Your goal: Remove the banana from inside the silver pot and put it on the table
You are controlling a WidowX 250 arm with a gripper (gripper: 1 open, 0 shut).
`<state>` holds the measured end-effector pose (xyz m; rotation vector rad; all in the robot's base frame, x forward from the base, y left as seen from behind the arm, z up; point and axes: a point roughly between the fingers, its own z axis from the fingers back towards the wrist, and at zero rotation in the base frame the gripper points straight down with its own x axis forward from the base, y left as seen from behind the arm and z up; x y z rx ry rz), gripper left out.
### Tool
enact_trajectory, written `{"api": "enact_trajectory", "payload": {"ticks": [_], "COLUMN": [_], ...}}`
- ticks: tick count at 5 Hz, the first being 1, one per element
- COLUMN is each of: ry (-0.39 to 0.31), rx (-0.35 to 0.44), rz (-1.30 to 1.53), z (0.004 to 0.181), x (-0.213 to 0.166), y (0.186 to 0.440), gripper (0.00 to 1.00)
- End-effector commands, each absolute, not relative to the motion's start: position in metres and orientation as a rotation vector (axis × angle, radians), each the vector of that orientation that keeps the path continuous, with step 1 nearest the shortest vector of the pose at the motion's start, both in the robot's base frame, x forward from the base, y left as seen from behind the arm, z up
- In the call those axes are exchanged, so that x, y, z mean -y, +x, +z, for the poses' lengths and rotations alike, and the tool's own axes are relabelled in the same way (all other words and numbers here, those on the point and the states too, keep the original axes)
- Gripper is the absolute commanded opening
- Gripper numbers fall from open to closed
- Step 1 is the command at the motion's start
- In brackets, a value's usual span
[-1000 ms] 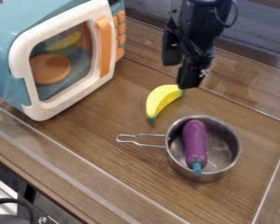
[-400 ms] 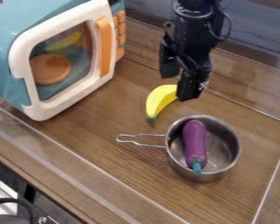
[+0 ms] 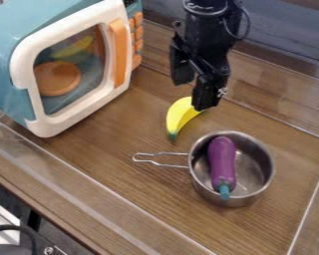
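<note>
The yellow banana (image 3: 183, 118) lies on the brown wood-grain table (image 3: 109, 149), just up and left of the silver pot (image 3: 255, 184). The pot holds a purple eggplant (image 3: 222, 161) with a green stem, and its wire handle (image 3: 159, 157) points left. My black gripper (image 3: 197, 92) hangs just above the banana's upper end. Its fingers are apart and hold nothing. I cannot tell whether a fingertip touches the banana.
A teal-and-white toy microwave (image 3: 63, 65) with its door closed stands at the left, with toy food inside. A clear plastic rim (image 3: 69, 204) runs along the table's front and left edges.
My gripper has moved left and slightly down, staying over the banana's top end. The banana, pot and eggplant have not moved.
</note>
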<state>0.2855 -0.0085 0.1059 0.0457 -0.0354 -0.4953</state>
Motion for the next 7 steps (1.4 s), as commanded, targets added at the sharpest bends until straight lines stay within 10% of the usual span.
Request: {"api": "enact_trajectory", "payload": {"ticks": [1,7], "ry": [0.06,0.038], "rx": [0.11,0.161], "rz": [-0.466,-0.405], "z": [0.122,0.15], "x": [0.011,0.0], "y": [0.295,0.307], "gripper": [1.0,1.0]}}
